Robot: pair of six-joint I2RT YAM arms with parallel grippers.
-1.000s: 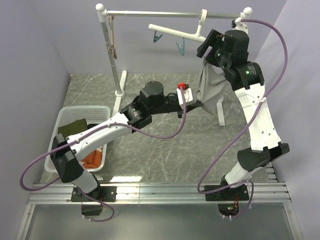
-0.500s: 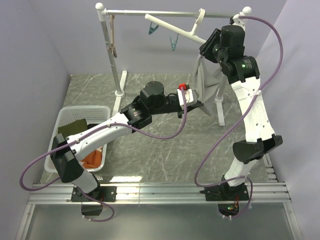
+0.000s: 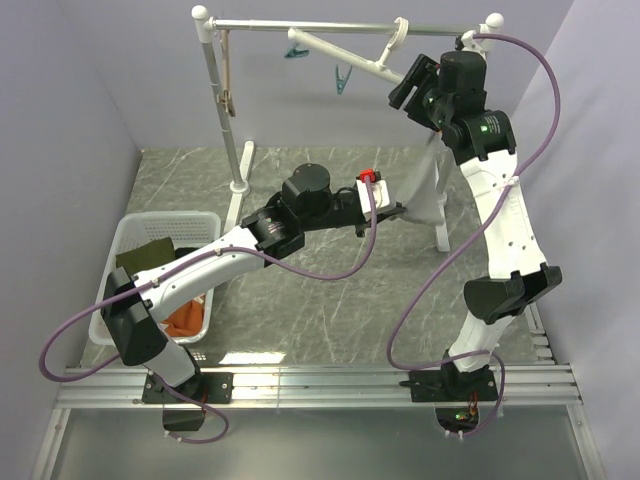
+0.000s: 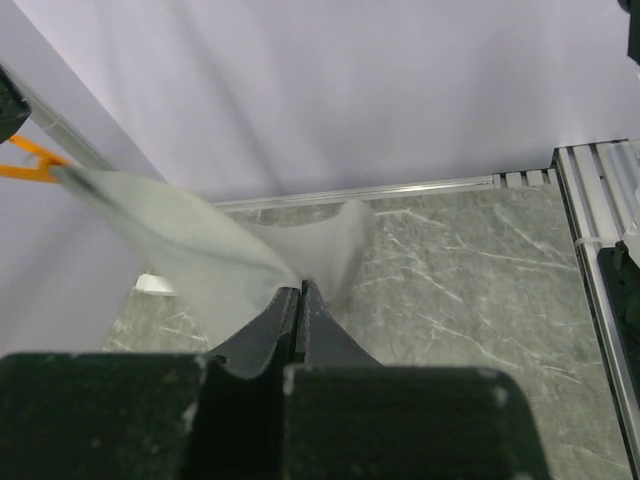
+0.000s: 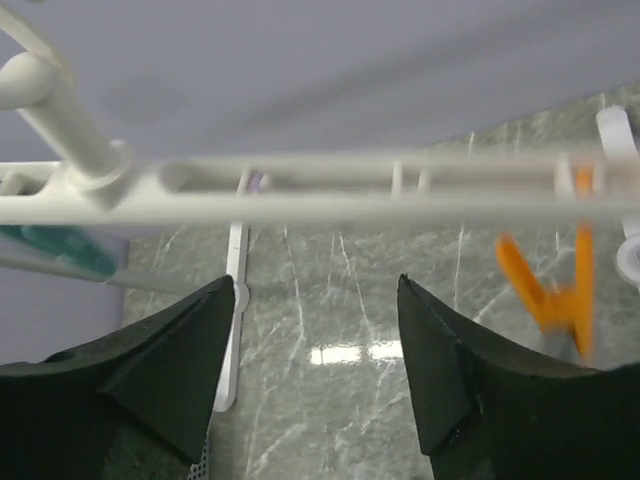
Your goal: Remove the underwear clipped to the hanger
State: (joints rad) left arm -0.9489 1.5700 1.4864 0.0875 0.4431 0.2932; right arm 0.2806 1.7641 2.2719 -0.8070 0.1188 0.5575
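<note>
The light grey underwear (image 3: 430, 180) hangs at the right end of the white hanger (image 3: 350, 58), stretched down to my left gripper (image 3: 400, 212), which is shut on its lower edge. In the left wrist view the grey cloth (image 4: 200, 250) runs from my left gripper (image 4: 300, 288) up-left to an orange clip (image 4: 30, 165) that holds it. My right gripper (image 3: 400, 92) is open and empty just below the hanger bar (image 5: 300, 190), left of the orange clip (image 5: 545, 290). Dark olive underwear (image 3: 145, 255) lies in the basket. A black cloth is in the basket too.
The hanger hangs from a white rack rail (image 3: 340, 27) on a post (image 3: 225, 110). Teal clips (image 3: 342, 80) dangle empty from the hanger. A white basket (image 3: 120, 235) at the left also holds an orange cloth (image 3: 185, 318).
My right gripper has moved slightly left, and the hanger has swung a little. The grey underwear is pulled into a narrower, tauter strip. My left arm has barely moved.
</note>
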